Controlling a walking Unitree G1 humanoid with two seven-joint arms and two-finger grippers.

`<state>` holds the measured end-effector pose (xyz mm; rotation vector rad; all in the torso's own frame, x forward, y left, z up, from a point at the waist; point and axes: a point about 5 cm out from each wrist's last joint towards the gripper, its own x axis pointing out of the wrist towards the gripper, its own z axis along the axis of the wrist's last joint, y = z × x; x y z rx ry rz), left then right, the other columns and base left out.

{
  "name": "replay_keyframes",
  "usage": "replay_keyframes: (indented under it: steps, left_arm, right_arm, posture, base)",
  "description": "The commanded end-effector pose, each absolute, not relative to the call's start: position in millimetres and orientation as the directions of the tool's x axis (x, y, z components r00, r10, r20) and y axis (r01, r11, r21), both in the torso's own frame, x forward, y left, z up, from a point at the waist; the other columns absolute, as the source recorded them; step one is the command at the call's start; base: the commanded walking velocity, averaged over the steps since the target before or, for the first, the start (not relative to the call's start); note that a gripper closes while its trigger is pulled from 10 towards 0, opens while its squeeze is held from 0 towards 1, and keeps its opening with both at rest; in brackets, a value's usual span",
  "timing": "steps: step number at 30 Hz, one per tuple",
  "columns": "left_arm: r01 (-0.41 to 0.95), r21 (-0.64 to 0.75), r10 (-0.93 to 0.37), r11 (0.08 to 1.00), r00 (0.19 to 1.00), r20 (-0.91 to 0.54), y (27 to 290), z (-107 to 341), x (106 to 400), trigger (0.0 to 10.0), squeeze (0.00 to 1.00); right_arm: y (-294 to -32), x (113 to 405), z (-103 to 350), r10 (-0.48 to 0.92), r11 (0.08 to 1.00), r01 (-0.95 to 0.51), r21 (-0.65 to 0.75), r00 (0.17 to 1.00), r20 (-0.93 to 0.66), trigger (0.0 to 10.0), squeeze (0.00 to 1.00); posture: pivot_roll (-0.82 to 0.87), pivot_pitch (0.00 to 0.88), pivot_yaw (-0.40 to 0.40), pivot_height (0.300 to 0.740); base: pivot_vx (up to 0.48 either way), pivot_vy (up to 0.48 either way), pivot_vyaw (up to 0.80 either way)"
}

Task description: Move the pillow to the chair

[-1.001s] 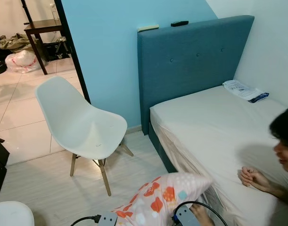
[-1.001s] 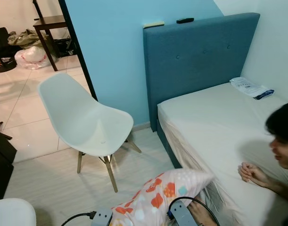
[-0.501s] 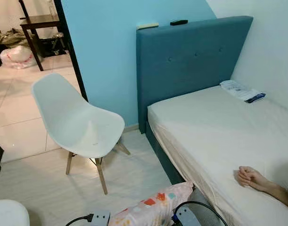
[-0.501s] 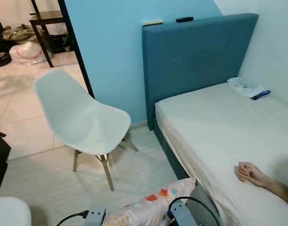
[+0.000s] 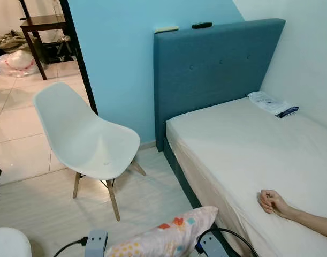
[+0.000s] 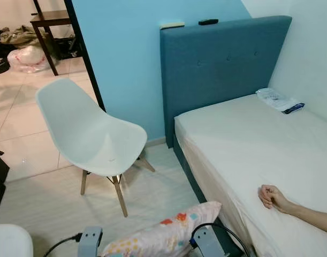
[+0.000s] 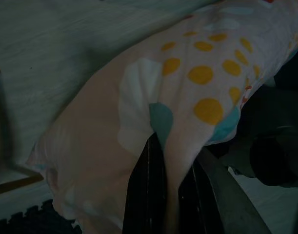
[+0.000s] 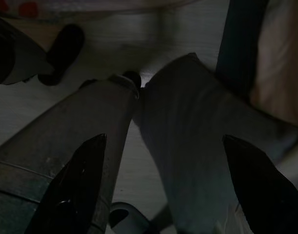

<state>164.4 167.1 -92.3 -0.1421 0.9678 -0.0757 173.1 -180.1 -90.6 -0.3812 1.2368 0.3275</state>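
Note:
The pillow (image 5: 164,239), pale with orange, yellow and teal shapes, hangs low in front of me over the floor by the bed corner. In the left wrist view my left gripper (image 7: 170,158) is shut on the pillow (image 7: 139,112), its cloth pinched between the two black fingers (image 7: 149,185). My right gripper (image 8: 163,180) is open, its fingers (image 8: 75,185) spread wide over a person's grey trouser legs (image 8: 188,146) and the floor. The white shell chair (image 5: 88,140) on wooden legs stands ahead to the left, seat bare.
A bed (image 5: 249,144) with a blue headboard (image 5: 211,69) takes up the right side; a person's hand (image 5: 272,203) rests on it, and a plastic packet (image 5: 271,103) lies near the wall. A dark table (image 5: 40,24) stands beyond the doorway. A white rounded object (image 5: 8,243) sits bottom left.
The person's head has left the picture and their hand slid a little along the bed. The pillow sits lower and further left, with my left wrist moved leftwards.

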Motion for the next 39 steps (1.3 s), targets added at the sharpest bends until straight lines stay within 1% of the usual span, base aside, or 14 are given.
replay_keyframes:
  steps: [1,7,11,14,16,18,19,20,21,23,27,32,34,39]
  left_arm:
    - [-0.010,-0.146,-0.113,0.989,0.585,-0.803,169,-90,168,10.0,0.00]
    - [-0.047,-0.178,-0.104,0.983,0.657,-0.746,169,-81,187,10.0,0.00]
    - [-0.059,-0.205,-0.086,0.977,0.771,-0.631,177,-60,219,10.0,0.00]
    - [-0.015,-0.193,-0.092,0.981,0.843,-0.530,182,-40,244,10.0,0.00]
    - [0.007,-0.188,-0.101,0.982,0.861,-0.498,182,-34,250,10.0,0.00]
    - [0.066,-0.190,-0.129,0.980,0.931,-0.340,181,-4,278,10.0,0.00]
    - [0.066,-0.190,-0.129,0.980,0.931,-0.340,181,-4,278,10.0,0.00]
    - [0.133,-0.170,-0.155,0.976,0.981,-0.120,180,40,309,10.0,0.00]
    - [0.133,-0.170,-0.155,0.976,0.981,-0.120,180,40,309,10.0,0.00]
    - [0.170,-0.149,-0.170,0.974,0.985,0.013,178,70,323,10.0,0.00]
    - [0.203,-0.120,-0.186,0.972,0.973,0.140,174,100,333,10.0,0.00]
    - [0.214,-0.123,-0.189,0.969,0.963,0.191,171,110,335,10.0,0.00]
    - [0.219,-0.130,-0.191,0.967,0.961,0.201,168,112,334,10.0,0.00]
    - [0.224,-0.130,-0.194,0.966,0.958,0.212,165,116,333,10.0,0.00]
  right_arm:
    - [-178,174,-90,0.045,0.898,-0.430,-0.097,0.309,-0.950,10.0,0.00]
    - [-179,174,-90,0.045,0.903,-0.419,-0.094,0.309,-0.950,10.0,0.00]
    - [-178,175,-90,0.050,0.894,-0.437,-0.097,0.312,-0.949,10.0,0.00]
    - [-179,175,-90,0.050,0.893,-0.440,-0.097,0.312,-0.949,10.0,0.00]
    - [-179,175,-90,0.050,0.893,-0.439,-0.097,0.311,-0.949,10.0,0.00]
    - [-179,175,-90,0.049,0.892,-0.441,-0.098,0.311,-0.949,10.0,0.00]
    - [-179,175,-90,0.049,0.892,-0.441,-0.098,0.311,-0.949,10.0,0.00]
    - [-178,178,-89,0.055,0.885,-0.455,-0.103,0.321,-0.946,10.0,0.00]
    - [-178,178,-89,0.055,0.885,-0.455,-0.103,0.321,-0.946,10.0,0.00]
    - [-176,180,-88,0.060,0.880,-0.463,-0.107,0.331,-0.942,10.0,0.00]
    - [-173,185,-86,0.071,0.879,-0.464,-0.110,0.354,-0.933,10.0,0.00]
    - [-171,191,-83,0.079,0.875,-0.469,-0.122,0.387,-0.919,10.0,0.00]
    - [-166,204,-77,0.117,0.887,-0.447,-0.112,0.454,-0.883,10.0,0.00]
    - [-162,218,-68,0.150,0.908,-0.407,-0.094,0.528,-0.836,10.0,0.00]
  posture:
    - [-0.08,0.030,-0.002,0.740]
    - [-0.08,0.031,-0.004,0.740]
    - [-0.07,0.029,-0.013,0.740]
    - [-0.06,0.029,-0.018,0.740]
    - [-0.06,0.029,-0.018,0.740]
    - [-0.05,0.025,-0.025,0.740]
    - [-0.05,0.025,-0.025,0.740]
    - [-0.05,0.023,-0.028,0.740]
    - [-0.05,0.023,-0.028,0.740]
    - [-0.04,0.024,-0.028,0.740]
    - [-0.04,0.025,-0.022,0.740]
    - [-0.05,0.029,-0.018,0.740]
    - [-0.05,0.031,-0.019,0.740]
    - [-0.05,0.034,-0.020,0.740]
  base:
    - [0.000,0.000,0.00]
    - [0.000,0.000,0.00]
    - [0.000,0.000,0.00]
    - [0.000,0.000,0.00]
    - [0.000,0.000,0.00]
    - [0.174,0.000,0.00]
    - [0.349,0.000,0.00]
    - [0.442,0.000,0.00]
    - [0.442,0.000,0.00]
    - [0.461,0.000,0.00]
    - [0.480,0.000,0.00]
    - [0.480,0.000,0.00]
    - [0.480,0.000,0.00]
    - [0.480,0.000,0.15]
